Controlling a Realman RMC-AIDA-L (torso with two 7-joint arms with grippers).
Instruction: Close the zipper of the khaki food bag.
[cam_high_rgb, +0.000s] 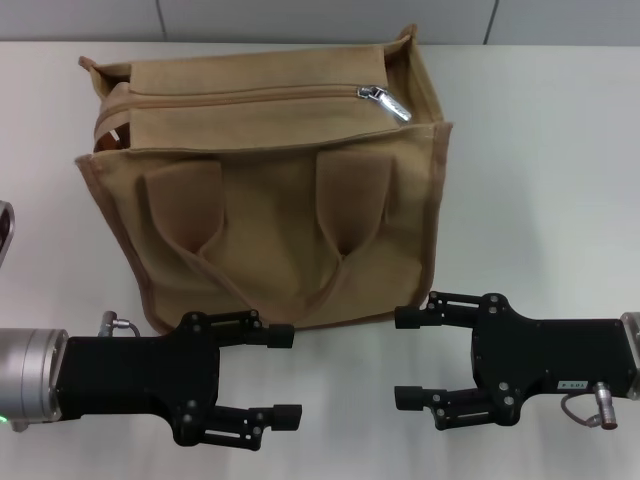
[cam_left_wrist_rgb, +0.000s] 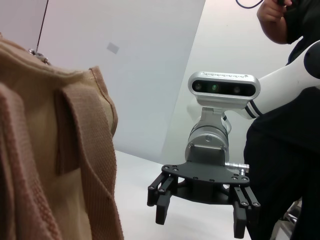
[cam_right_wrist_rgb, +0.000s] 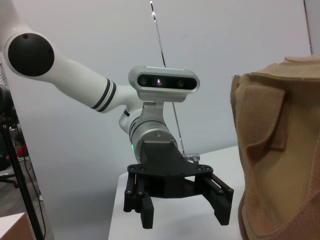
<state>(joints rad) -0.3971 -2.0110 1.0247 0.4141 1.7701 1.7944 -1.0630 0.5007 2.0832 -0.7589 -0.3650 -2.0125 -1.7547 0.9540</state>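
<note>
The khaki food bag (cam_high_rgb: 270, 210) stands upright at the back middle of the white table, its two looped handles facing me. The zipper (cam_high_rgb: 240, 97) runs along its top panel, and its silver pull tab (cam_high_rgb: 392, 104) lies near the right end. My left gripper (cam_high_rgb: 285, 375) is open and empty in front of the bag's lower left, a little apart from it. My right gripper (cam_high_rgb: 405, 358) is open and empty in front of the bag's lower right. The left wrist view shows the bag (cam_left_wrist_rgb: 50, 165) and the right gripper (cam_left_wrist_rgb: 200, 220). The right wrist view shows the bag (cam_right_wrist_rgb: 280, 165) and the left gripper (cam_right_wrist_rgb: 184, 216).
The white table (cam_high_rgb: 540, 150) stretches to the right of the bag. A grey object (cam_high_rgb: 5, 232) shows at the left edge. A person in dark clothes (cam_left_wrist_rgb: 285, 150) stands behind the right arm. A tripod leg (cam_right_wrist_rgb: 25, 200) stands off the table.
</note>
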